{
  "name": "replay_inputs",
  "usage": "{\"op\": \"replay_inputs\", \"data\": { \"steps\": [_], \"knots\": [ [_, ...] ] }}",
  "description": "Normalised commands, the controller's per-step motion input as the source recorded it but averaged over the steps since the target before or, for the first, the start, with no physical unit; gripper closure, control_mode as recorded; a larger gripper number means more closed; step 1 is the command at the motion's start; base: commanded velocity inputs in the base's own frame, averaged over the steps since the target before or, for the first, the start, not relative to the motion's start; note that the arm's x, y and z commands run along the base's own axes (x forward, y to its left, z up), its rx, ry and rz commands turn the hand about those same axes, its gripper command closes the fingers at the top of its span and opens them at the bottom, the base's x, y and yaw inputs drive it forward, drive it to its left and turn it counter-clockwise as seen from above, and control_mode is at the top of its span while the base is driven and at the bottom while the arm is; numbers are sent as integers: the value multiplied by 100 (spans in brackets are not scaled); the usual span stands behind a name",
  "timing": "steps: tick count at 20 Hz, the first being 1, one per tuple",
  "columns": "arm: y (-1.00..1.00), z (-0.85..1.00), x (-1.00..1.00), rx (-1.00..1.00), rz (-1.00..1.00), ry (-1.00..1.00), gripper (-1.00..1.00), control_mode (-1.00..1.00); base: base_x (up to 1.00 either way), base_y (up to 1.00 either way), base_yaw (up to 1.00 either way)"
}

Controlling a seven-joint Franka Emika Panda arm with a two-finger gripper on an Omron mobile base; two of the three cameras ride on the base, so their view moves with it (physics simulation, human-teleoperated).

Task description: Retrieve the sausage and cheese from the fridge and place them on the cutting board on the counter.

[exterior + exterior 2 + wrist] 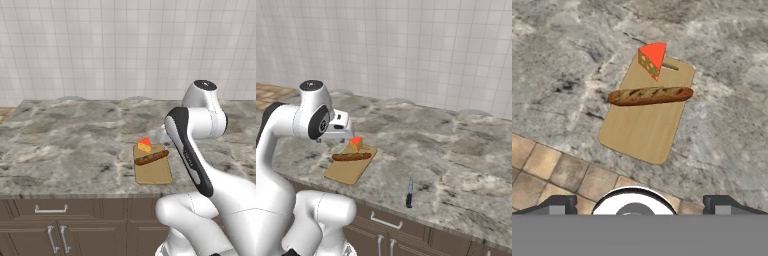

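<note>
Marble counter (70,135) has the board (643,131) with sausage (650,95) and cheese (652,59) on it, gripper (639,202) hovering above, jaws wide apart and empty.

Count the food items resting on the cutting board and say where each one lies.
2. The sausage lies across the middle of the cutting board, overhanging both long edges. The cheese sits at the board's far end, beside the sausage. Nothing seems hidden.

White Franka arm with dark joints (192,150) folded at the elbow, forearm reaching forward, wrist bent so the hand faces downward, two-finger gripper (639,202) with dark fingertips (557,204) spread wide apart, nothing between them, hand raised clear of the surface below
</note>
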Motion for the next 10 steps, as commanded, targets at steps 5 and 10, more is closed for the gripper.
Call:
{"op": "replay_inputs", "data": {
  "steps": [5,10],
  "knots": [
    [0,0,0,0,0,-1,-100,-100,0,0,0],
    [-2,-3,0,0,0,0,-100,100,0,0,0]
  ]
}}
